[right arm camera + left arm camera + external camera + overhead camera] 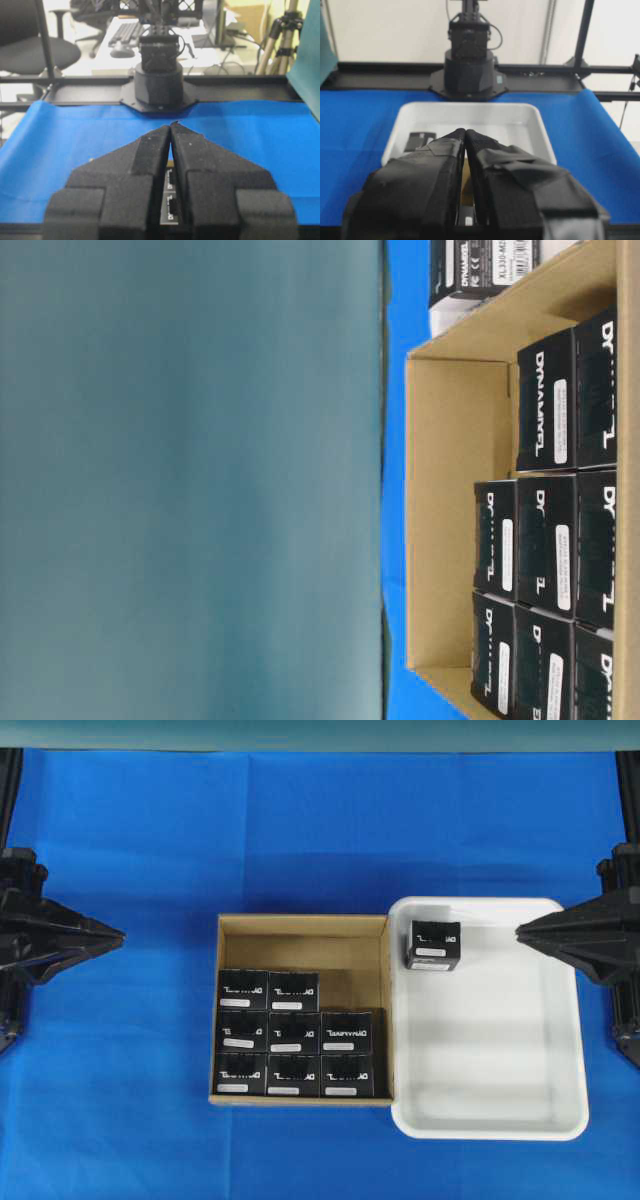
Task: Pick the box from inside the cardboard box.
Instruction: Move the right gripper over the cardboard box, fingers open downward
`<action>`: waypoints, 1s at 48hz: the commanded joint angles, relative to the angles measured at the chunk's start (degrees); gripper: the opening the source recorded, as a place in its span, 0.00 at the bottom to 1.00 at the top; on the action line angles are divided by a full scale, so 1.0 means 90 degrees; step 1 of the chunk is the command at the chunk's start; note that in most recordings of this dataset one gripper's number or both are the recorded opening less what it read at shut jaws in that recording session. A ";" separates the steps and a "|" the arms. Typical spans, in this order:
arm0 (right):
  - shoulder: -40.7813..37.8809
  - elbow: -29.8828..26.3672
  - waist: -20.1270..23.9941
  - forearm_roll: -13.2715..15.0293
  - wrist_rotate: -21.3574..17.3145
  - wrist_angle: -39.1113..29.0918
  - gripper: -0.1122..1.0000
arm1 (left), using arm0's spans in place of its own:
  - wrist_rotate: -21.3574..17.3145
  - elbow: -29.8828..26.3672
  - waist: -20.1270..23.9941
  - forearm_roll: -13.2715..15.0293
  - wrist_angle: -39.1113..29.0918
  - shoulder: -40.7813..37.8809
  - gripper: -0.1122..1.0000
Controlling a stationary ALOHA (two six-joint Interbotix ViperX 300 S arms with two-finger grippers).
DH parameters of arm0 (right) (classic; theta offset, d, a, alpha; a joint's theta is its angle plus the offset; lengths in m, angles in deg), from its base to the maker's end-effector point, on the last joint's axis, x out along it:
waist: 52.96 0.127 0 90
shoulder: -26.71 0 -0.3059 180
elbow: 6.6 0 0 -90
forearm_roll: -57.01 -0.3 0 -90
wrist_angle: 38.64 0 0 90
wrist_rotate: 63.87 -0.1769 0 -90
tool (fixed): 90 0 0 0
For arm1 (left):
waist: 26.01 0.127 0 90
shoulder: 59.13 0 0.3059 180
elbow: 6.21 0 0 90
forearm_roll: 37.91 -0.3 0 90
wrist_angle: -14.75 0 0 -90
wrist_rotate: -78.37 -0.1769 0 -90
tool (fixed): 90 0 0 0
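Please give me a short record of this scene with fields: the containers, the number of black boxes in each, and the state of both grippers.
cardboard box: on the blue cloth, holds eight black boxes
white tray: right of the carton, touching it; one black box in its far left corner
left gripper: shut, empty, away from the carton
right gripper: shut, empty, at the tray's far right edge

Both arms are matte black. The left gripper (466, 134) has 2 wedge fingers wrapped in creased black tape; the right gripper (171, 128) has 2 foam-textured black fingers. Each black arm base (470, 70) is a stepped cylinder.
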 commanded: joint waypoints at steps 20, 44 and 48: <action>-0.1641 -0.0898 -0.0020 -0.0918 -0.1064 -0.2773 0.14 | 0.0049 -0.0361 0.0098 -0.0088 -0.1348 -0.0273 0.04; -0.4609 -0.3779 -0.0049 -0.0918 -0.1074 -0.6221 0.14 | 0.0137 -0.0615 0.0088 -0.0088 -0.1738 -0.0459 0.04; -0.5146 -0.4404 -0.0088 -0.0918 -0.1025 -0.6787 0.14 | 0.0176 -0.0625 0.0088 -0.0088 -0.1748 -0.0459 0.04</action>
